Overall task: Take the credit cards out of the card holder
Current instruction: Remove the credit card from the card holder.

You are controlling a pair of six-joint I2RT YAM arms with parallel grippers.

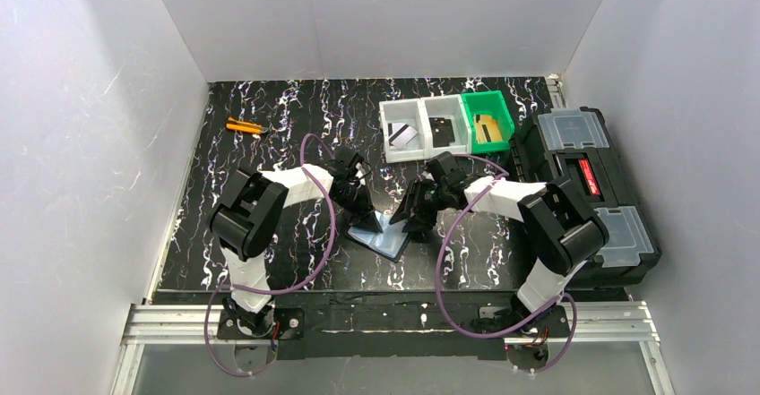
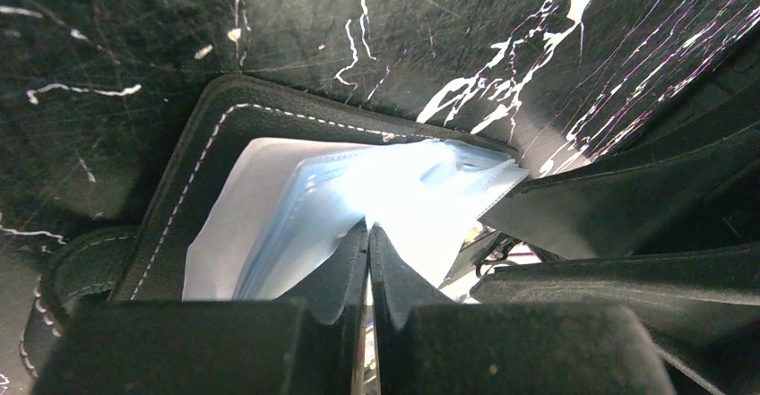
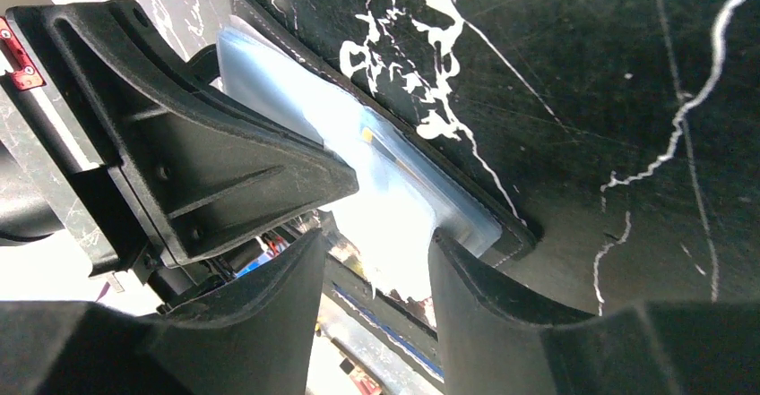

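Card holder (image 2: 193,171) touched by clenched left tool (image 2: 368,227); right tool (image 3: 376,238) parted astride its sleeve (image 3: 296,99).

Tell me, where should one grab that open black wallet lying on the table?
Pinch the loose clear sleeves at their free edge, coming from above: they lift off the card holder, whose stitched cover lies flat on the table, leaving nothing to pinch.
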